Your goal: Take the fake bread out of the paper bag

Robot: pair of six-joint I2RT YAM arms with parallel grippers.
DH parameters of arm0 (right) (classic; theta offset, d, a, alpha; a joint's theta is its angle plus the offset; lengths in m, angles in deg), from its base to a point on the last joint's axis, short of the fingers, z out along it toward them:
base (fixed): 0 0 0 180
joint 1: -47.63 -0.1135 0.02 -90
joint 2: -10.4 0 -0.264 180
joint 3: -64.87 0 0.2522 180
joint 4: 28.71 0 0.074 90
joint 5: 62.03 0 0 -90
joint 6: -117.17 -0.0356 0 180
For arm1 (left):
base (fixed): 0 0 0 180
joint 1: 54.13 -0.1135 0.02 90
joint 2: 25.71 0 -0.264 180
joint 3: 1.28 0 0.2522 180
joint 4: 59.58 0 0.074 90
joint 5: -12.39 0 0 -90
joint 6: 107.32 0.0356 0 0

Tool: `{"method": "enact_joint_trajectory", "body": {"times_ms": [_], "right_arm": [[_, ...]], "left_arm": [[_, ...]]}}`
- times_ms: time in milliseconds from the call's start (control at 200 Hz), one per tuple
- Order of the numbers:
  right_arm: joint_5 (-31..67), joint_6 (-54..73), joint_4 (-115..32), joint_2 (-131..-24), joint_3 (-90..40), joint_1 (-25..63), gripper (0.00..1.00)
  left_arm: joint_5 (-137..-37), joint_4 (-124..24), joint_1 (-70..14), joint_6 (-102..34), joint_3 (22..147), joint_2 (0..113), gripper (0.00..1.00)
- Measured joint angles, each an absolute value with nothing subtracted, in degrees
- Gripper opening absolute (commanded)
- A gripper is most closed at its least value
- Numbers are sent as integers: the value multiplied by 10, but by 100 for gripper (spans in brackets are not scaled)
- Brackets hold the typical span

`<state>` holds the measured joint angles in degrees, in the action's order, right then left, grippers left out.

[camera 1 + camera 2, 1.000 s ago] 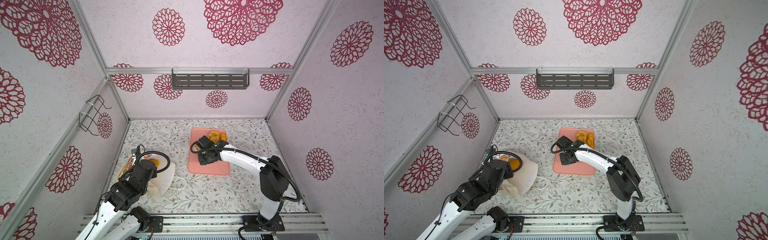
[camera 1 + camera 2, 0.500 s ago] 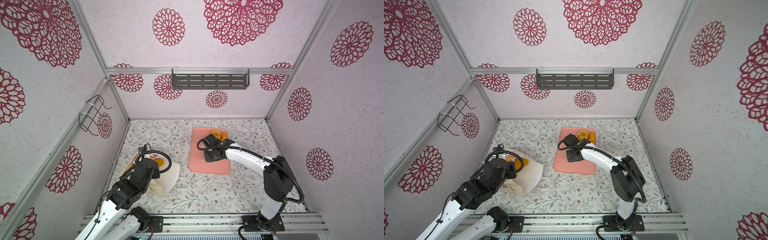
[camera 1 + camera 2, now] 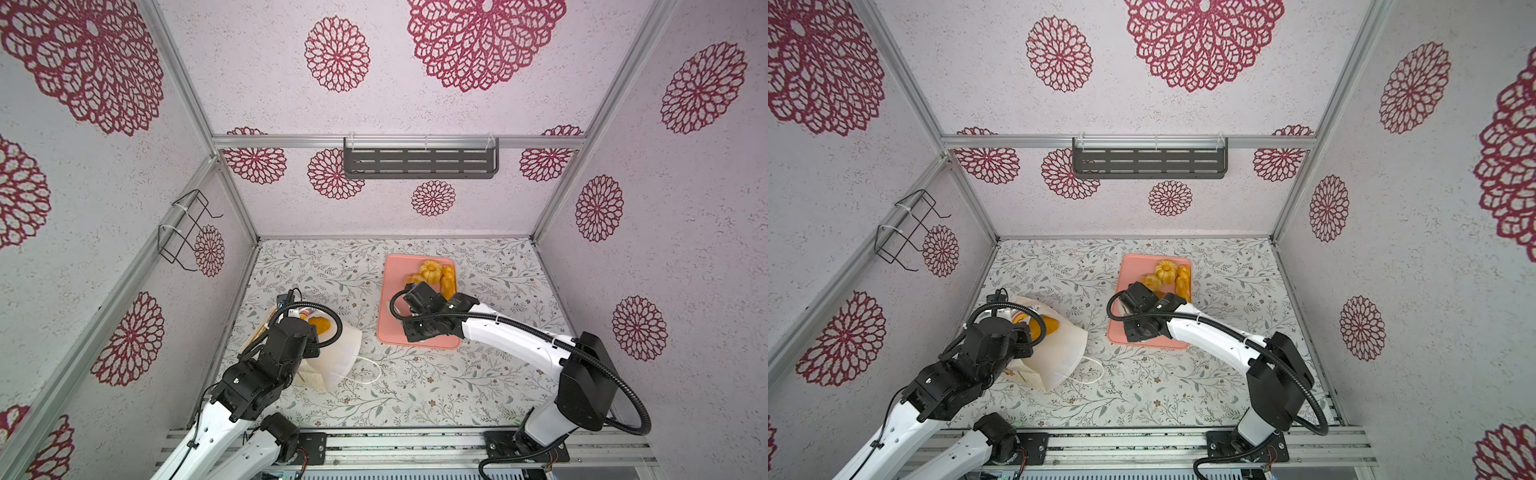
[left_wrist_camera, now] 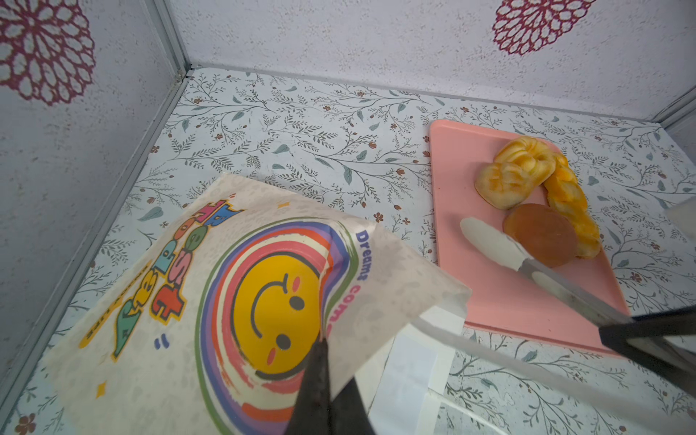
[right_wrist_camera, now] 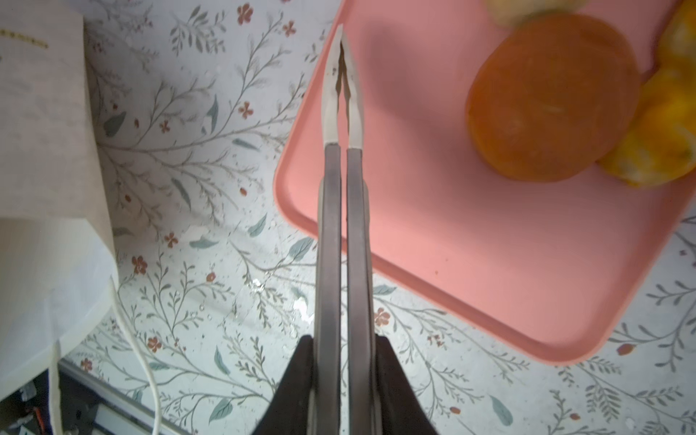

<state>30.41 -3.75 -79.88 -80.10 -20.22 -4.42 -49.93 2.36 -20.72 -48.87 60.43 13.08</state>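
At tray [image 5: 452, 244] edge | right hand [image 5: 344, 350] clamps closed, empty tongs [image 5: 342, 188] | left hand [image 4: 320, 348] pinches paper bag [image 4: 180, 301]

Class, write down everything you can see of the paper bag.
The bag is cream-white paper, creased and slumped on its side at the left of the table, near the left wall. Its upturned face carries a yellow smiley in rainbow rings, with colourful lettering beside it. A white cord handle trails from one end onto the table. The left gripper is shut on a fold in the printed face. Whether anything is inside cannot be told.
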Motion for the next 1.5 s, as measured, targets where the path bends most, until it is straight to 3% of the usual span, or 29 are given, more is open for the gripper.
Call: {"method": "enact_joint_trajectory", "body": {"times_ms": [195,715,1041,1281,1501], "right_arm": [[297,-64,-811,-758,-146,-88,0],[289,-94,-829,-655,-52,-104,0],[261,-130,-915,-561,-31,-140,0],[268,-144,-972,-507,-54,-146,0],[262,-140,-917,-465,-136,-202,0]], "left_arm": [[-499,29,-207,-489,604,126,0],[-499,31,-207,-495,606,126,0],[-503,29,-207,-485,606,126,0],[-531,23,-207,-449,605,124,0],[-578,-9,-207,-370,597,107,0]]}}
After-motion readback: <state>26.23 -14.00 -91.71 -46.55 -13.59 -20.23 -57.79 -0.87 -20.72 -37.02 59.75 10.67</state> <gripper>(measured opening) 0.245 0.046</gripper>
